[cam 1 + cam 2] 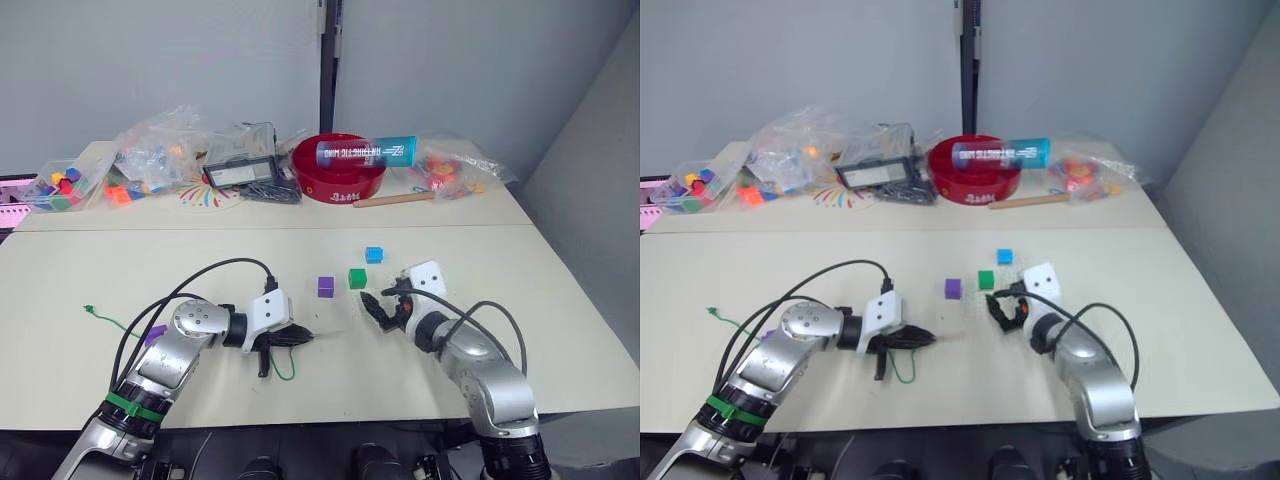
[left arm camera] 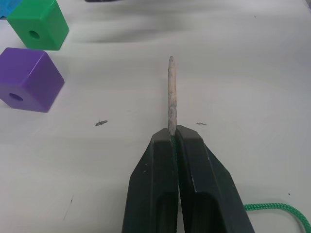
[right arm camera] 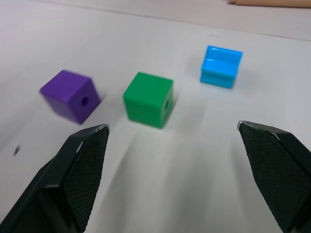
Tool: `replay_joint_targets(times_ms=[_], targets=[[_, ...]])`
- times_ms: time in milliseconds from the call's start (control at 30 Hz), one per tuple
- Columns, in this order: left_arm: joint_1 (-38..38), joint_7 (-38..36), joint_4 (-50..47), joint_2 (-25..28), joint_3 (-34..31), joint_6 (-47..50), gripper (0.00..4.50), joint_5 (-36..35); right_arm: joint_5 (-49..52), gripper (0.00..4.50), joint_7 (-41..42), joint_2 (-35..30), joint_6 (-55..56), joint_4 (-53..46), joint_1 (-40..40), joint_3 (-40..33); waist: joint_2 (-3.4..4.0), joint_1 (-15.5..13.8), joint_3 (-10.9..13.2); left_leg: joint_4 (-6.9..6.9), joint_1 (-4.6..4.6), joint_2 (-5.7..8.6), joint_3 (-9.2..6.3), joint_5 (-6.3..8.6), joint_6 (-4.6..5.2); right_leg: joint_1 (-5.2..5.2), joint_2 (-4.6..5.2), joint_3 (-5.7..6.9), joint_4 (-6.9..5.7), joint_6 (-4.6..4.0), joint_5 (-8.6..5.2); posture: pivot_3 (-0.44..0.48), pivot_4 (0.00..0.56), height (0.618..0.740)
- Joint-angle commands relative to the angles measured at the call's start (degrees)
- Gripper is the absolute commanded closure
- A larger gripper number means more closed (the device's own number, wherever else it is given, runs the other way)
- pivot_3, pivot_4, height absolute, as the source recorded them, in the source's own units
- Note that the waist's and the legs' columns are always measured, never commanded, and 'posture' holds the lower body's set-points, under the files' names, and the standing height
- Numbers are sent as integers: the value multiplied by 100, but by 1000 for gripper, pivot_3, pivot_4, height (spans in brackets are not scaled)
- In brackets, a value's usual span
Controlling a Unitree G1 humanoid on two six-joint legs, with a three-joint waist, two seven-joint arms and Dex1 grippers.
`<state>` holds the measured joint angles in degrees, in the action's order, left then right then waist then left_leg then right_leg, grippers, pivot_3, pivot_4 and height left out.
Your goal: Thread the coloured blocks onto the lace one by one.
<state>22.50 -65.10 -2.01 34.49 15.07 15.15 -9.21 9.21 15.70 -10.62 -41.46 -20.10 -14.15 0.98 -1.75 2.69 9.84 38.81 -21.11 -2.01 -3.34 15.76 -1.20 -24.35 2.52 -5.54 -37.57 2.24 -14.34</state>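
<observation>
Left end effector has its black fingers pinched together on the thin green lace, gripping right behind the stiff pale needle-like tip; the rest of the cord trails in a limp loop on the pale matte tabletop. Right end effector is spread wide, holding nothing, facing three small glossy plastic cubes: purple, dark green, light blue. All sit loose on the tabletop, well apart. Each looks hard, light and slick, likely to skid; best pinched across flat faces, leaving the bored hole clear. The lace is floppy; only the tip steers.
</observation>
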Motion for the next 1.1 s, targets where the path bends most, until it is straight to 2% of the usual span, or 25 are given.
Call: replay_joint_targets(times_ms=[33,433,600,800,1100], targets=[[12,-8,-221,36,-96,-41,4500,-92,-108,24,-219,101,267,17,-90,48,0,-3,0,0,0,0,0,0,0,0,0,0,0,0,0,0,150,740],[36,-17,-210,93,-144,-31,4500,-84,-514,24,-969,786,700,168,33,533,1,3,0,-2,-1,0,-1,0,0,-1,0,0,2,0,0,0,150,740],[48,-12,-202,101,-140,-31,4500,-85,-625,24,-1471,1124,1129,408,-153,237,1,4,0,-3,-1,0,0,0,0,-2,0,1,2,0,0,0,150,740],[32,-2,-234,89,-117,-11,4500,-81,-694,24,-1696,1146,1339,1094,-699,-14,2,11,0,-3,-1,-1,-1,0,0,-2,1,0,1,0,0,0,150,740],[-4,40,-289,73,-88,21,4500,-65,-635,24,-1727,1034,1157,2686,-2002,-302,2,132,1,-7,0,-1,-1,0,0,-5,1,0,-2,-2,1,0,150,740]])
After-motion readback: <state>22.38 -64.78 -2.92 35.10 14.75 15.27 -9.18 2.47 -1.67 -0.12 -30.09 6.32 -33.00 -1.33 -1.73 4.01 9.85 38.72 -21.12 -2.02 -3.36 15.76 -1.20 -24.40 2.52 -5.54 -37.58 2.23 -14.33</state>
